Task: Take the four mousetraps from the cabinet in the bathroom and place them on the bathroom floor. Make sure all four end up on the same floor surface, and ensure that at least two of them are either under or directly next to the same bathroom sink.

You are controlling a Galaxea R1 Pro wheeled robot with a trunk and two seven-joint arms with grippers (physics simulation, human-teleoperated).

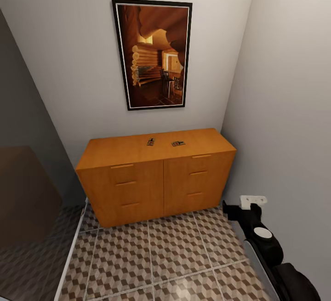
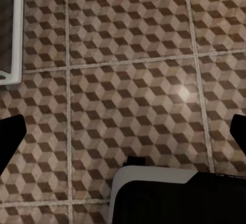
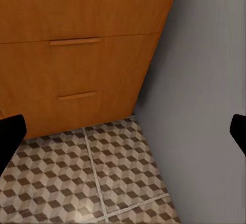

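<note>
Two mousetraps (image 1: pixel 151 142) (image 1: pixel 178 143) lie atop the cabinet (image 1: pixel 156 177), mid-frame. Both claws (image 2: pixel 123 131) (image 3: pixel 123 131) hang wide and empty above the bathroom floor (image 1: pixel 151 255). A careless reach could knock the small traps off.

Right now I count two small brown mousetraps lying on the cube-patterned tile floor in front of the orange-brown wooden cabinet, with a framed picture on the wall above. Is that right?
Not quite. The two small brown mousetraps lie on top of the orange-brown wooden cabinet, not on the cube-patterned tile floor. The head view shows this. The framed picture does hang on the wall above.
</note>
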